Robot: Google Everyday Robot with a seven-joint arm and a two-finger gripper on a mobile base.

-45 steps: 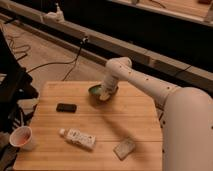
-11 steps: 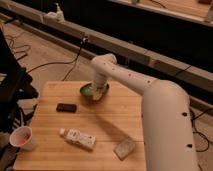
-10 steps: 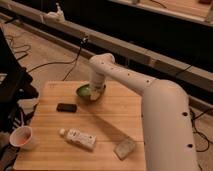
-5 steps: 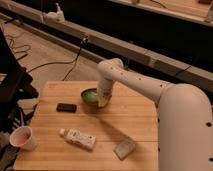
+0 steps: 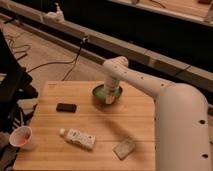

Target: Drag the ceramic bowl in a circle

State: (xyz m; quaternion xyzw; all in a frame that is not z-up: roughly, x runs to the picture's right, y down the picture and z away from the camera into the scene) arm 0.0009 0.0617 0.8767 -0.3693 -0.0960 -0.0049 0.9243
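I'm seeing my gripper (image 5: 108, 98) dipping into the ceramic bowl (image 5: 107, 93) on the worktop (image 5: 100, 130); jaws' state, cannot tell; bowl's contents hidden.

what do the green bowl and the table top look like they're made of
Ceramic bowl: likely glazed ceramic, judging by its glossy green surface and darker rim. The gripper reaches down into it. Table: seemingly wood, with pale plank-like strips and a matte finish.

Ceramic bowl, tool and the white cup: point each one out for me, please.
ceramic bowl (image 5: 99, 92), camera view, on its green left rim.
tool (image 5: 109, 98), camera view, at its tip, down in the bowl.
white cup (image 5: 21, 137), camera view, on its reddish inside, at the table's front left corner.
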